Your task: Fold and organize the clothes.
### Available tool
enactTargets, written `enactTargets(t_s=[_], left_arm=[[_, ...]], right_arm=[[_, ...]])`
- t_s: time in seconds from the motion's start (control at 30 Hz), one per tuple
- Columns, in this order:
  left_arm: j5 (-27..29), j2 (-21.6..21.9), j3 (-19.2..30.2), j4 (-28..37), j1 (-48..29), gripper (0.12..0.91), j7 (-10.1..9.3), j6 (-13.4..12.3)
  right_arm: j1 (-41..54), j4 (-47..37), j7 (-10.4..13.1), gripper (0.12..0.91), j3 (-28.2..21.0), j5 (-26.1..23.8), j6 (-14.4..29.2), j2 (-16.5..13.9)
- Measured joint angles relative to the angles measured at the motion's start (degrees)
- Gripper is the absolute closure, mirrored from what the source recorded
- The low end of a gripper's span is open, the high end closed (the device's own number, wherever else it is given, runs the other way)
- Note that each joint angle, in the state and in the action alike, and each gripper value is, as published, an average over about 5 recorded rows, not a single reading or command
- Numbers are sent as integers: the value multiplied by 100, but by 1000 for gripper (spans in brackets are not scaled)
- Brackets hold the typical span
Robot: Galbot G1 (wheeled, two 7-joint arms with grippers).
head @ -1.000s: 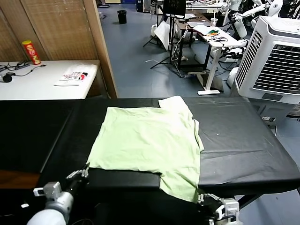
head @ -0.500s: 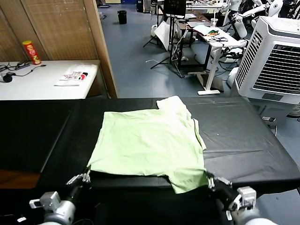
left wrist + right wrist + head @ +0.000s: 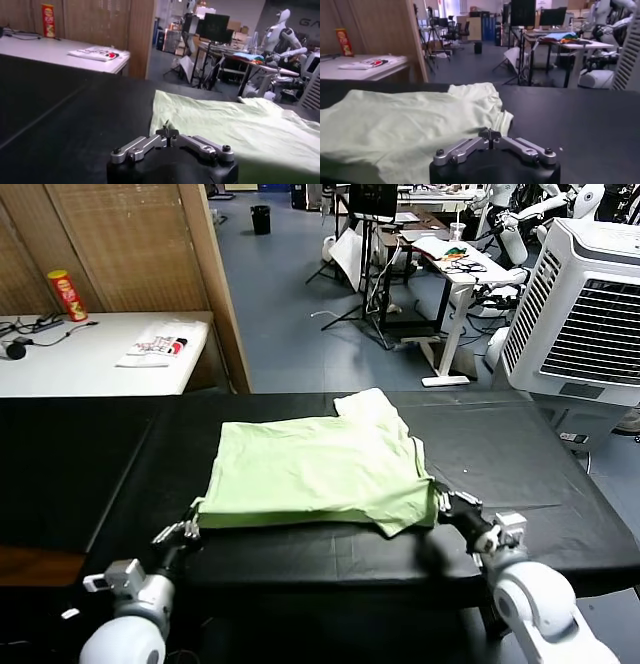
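The shirt's [image 3: 315,469] near side had just been carried up off the table's [image 3: 520,514] front edge. A second earlier that side drooped over the edge, with one sleeve hanging well below it on the right; half a second later the droop was shorter; now the whole side was held up above the black tabletop, doubled back a little under itself, and the shirt looked shorter front to back.

The left gripper [image 3: 190,526] sat at the shirt's near-left corner, its fingers pressed together on the cloth there. The right gripper [image 3: 445,504] sat at the near-right corner, likewise pressed together — and the fabric bunched to a point just at its tip, which suggests it was pinching the edge. Both had come forward from the table edge over the tabletop.

The shirt lay across the middle of the table, back side up as far as could be told, one sleeve [image 3: 372,406] sticking out at the far right. On the side desk [image 3: 60,364] a white packet [image 3: 155,344] and a red can [image 3: 66,294] stood well apart from the work.

This read as the opening of a side-to-side fold — the near side was lifted and travelling toward the far side, but the fold was barely begun.
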Motion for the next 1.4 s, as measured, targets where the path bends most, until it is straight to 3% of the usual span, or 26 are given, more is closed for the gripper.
enactTargets(t_s=[0.37, 0.43, 0.53, 0.63, 0.8, 0.9, 1.0, 1.13, 1.33, 1.4], left_arm=[[193, 187, 120, 828, -633, 905, 28, -110], [195, 201, 132, 943, -717, 905, 28, -118], [195, 203, 143, 1078, -813, 893, 28, -162], [201, 196, 141, 1120, -834, 793, 38, -208], [213, 193, 98, 1031, -716, 510, 47, -227], [227, 186, 68, 937, -603, 352, 49, -246], [243, 181, 58, 841, -455, 255, 75, -269], [240, 168, 47, 787, -270, 234, 128, -278], [57, 183, 15, 883, -231, 233, 146, -213], [-1, 190, 5, 924, -231, 265, 162, -203]], right_arm=[[888, -867, -147, 903, -498, -18, 97, 108], [902, -877, -241, 882, -495, 4, 90, 110], [836, -787, -364, 768, -439, 22, 38, 64], [654, -530, -363, 601, -335, 69, -94, -23], [76, 179, -221, 331, -97, 38, -371, -156], [-346, 604, -167, 246, 44, -80, -479, -181], [-715, 897, -137, 230, 137, -204, -512, -169], [-1042, 1038, -109, 249, 189, -308, -515, -124], [-1217, 1055, -91, 381, 202, -355, -514, -51], [-1240, 1053, -95, 448, 201, -362, -512, -36]])
